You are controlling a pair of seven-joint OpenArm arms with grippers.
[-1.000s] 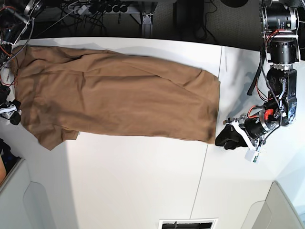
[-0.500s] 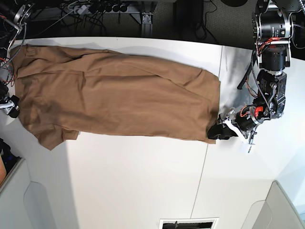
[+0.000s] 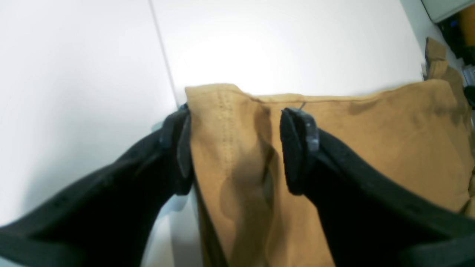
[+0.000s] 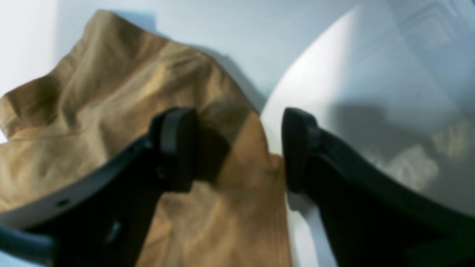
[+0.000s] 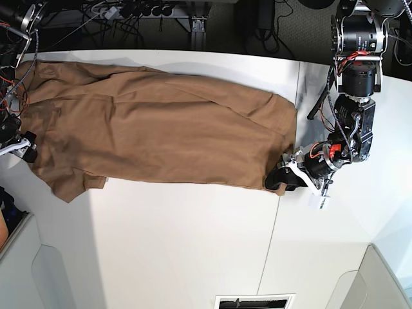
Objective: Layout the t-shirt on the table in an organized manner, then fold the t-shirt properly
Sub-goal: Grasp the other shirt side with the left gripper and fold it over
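T-shirt [image 5: 161,135]: spread lengthwise on the surface [image 5: 193,244]. Left hand [image 3: 237,148] and right hand [image 4: 237,148]: both released, straddling opposite hems. Step: we judge folding. Next: pinch both corners.

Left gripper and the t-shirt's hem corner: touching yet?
Not yet. In the left wrist view the left gripper stands open astride the t-shirt, its fingers above the hemmed edge; the jaws are not closed.

The white surface [image 5: 193,244] carries the tan t-shirt [image 5: 154,129], which lies spread lengthwise across its far half, mostly flat with soft wrinkles. A thin dark seam [image 5: 273,238] crosses the surface, passing under the shirt's hem corner on the view's right.
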